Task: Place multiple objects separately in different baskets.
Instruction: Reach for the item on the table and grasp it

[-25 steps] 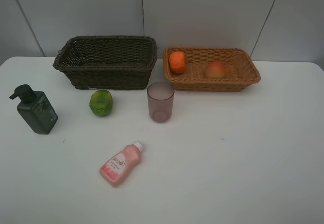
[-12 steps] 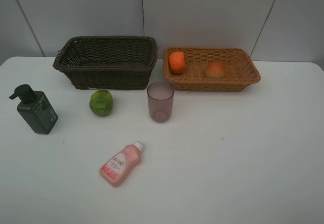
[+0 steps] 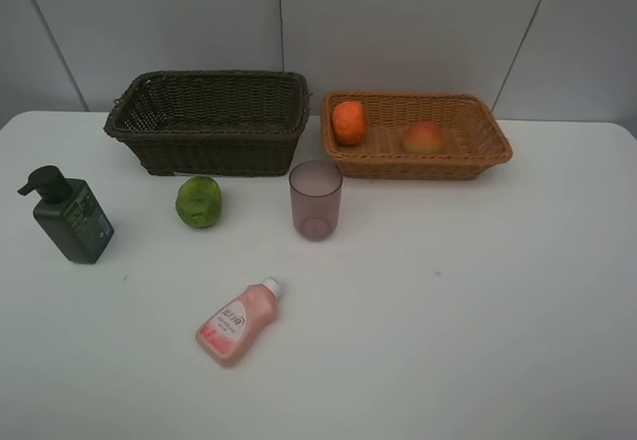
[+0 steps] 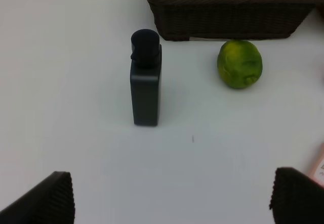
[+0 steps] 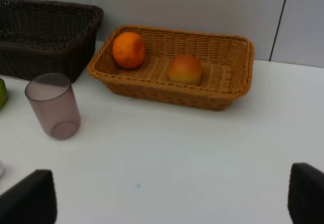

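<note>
Exterior high view is showing neither arm; the wrist views are showing the left gripper (image 4: 172,203) and the right gripper (image 5: 169,198) hovering over the table (image 3: 478,311), fingers spread wide and holding nothing.

Sorting is looking partly done: the tangerine (image 3: 348,121) and the peach (image 3: 424,136) are lying apart in the tan basket (image 3: 418,168); the dark brown basket (image 3: 219,151) is showing nothing inside; four items are sitting on the table.

Judging by the left wrist view, the pump bottle (image 4: 146,89) is the likely next pick; the left arm should be descending squarely over it, closing across the flat body below the pump head, keeping it upright and lifting it well clear of the brown rim; the bumpy green citrus (image 4: 240,64), near that basket's front wall, should be getting a wide berth.

That bottle is standing upright near the table's left edge, dark green, boxy, black-capped, probably smooth and slippery; the mauve cup (image 3: 316,199) is standing just before the gap between the baskets; the pink bottle (image 3: 237,323) is lying on its side nearer the front.
</note>
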`<state>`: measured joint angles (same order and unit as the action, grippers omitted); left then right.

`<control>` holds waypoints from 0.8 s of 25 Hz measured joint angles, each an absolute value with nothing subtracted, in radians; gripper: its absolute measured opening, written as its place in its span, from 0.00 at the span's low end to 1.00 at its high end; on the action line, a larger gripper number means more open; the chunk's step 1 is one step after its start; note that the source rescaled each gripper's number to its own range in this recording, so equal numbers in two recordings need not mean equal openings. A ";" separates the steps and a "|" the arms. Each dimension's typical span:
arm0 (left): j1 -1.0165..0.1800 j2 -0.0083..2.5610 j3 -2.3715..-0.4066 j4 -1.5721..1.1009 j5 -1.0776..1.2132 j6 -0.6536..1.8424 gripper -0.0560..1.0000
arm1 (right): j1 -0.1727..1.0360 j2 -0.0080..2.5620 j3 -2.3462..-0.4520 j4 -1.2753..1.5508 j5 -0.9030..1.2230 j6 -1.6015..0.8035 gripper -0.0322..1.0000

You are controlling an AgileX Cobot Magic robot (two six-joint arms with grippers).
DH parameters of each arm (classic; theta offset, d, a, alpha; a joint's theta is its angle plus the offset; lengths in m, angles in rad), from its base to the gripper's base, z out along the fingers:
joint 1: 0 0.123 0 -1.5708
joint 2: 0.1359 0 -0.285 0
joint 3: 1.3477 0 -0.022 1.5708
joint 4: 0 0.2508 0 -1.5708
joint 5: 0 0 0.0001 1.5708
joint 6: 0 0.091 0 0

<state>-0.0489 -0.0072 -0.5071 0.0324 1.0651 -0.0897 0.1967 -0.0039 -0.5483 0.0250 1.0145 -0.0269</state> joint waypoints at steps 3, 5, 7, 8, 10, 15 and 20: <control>-0.049 -0.007 -0.507 0.032 1.065 -0.090 1.00 | 0.197 -0.004 -0.530 0.022 1.050 -0.027 0.97; -0.049 -0.007 -0.507 0.032 1.065 -0.090 1.00 | 0.193 -0.004 -0.525 0.021 1.057 -0.027 0.97; -0.049 -0.007 -0.507 0.032 1.065 -0.090 1.00 | 0.175 -0.004 -0.525 0.019 1.057 -0.026 0.97; -0.049 -0.007 -0.507 0.032 1.065 -0.090 1.00 | 0.161 -0.004 -0.525 0.018 1.057 -0.025 0.97; -0.049 -0.007 -0.507 0.032 1.065 -0.090 1.00 | 0.131 -0.004 -0.525 0.018 1.057 -0.023 0.97; -0.049 -0.007 -0.507 0.032 1.065 -0.090 1.00 | 0.060 -0.004 -0.525 0.018 1.057 -0.022 0.97; -0.049 -0.007 -0.507 0.032 1.065 -0.090 1.00 | 0.042 -0.004 -0.525 0.018 1.057 -0.021 0.97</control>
